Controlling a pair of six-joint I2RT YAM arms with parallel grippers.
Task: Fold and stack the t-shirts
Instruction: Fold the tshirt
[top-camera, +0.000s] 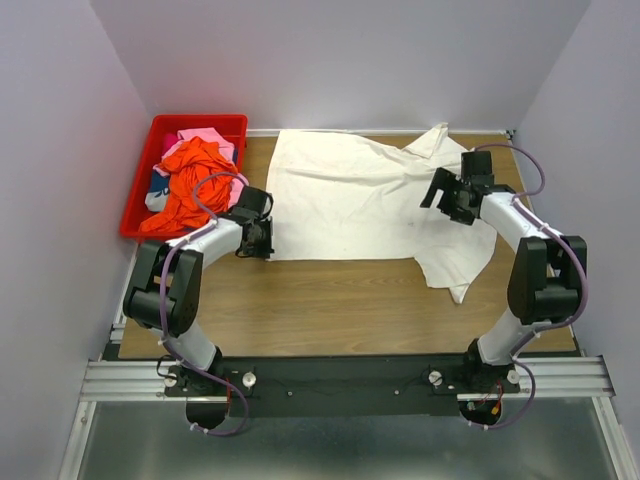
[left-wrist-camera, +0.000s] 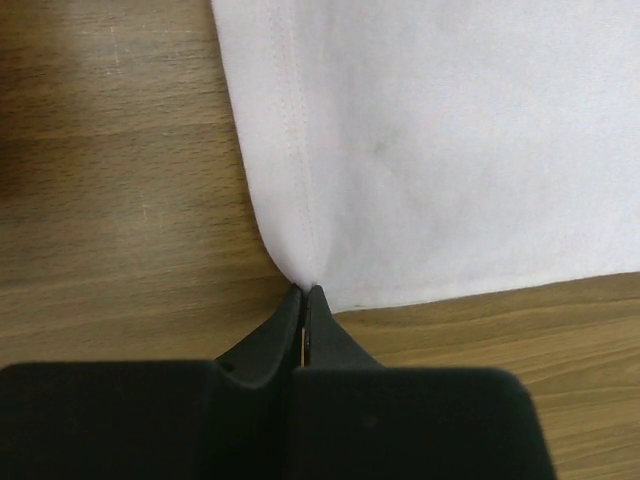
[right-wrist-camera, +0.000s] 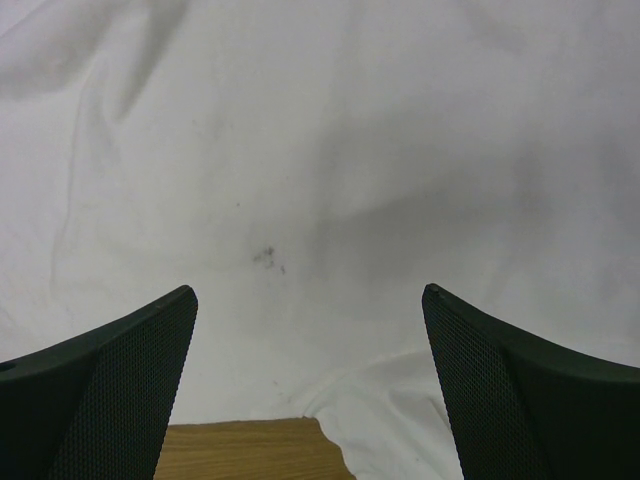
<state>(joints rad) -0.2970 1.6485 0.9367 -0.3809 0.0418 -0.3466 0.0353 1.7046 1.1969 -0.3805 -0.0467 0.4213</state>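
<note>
White t-shirt (top-camera: 350, 200) with faint grey smudges, red plastic bin (top-camera: 200, 121), orange shirt (top-camera: 195, 178), pink cloth (top-camera: 208, 135), brown wood-grain table (top-camera: 330, 305), pale lilac walls (top-camera: 350, 60)

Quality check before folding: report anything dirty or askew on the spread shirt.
The white t-shirt carries a small dark smudge, seen in the right wrist view ahead of the open right tool. Its right side also lies rumpled and skewed.

Soft even light, faint shadows across white t-shirt (right-wrist-camera: 330, 150)
</note>
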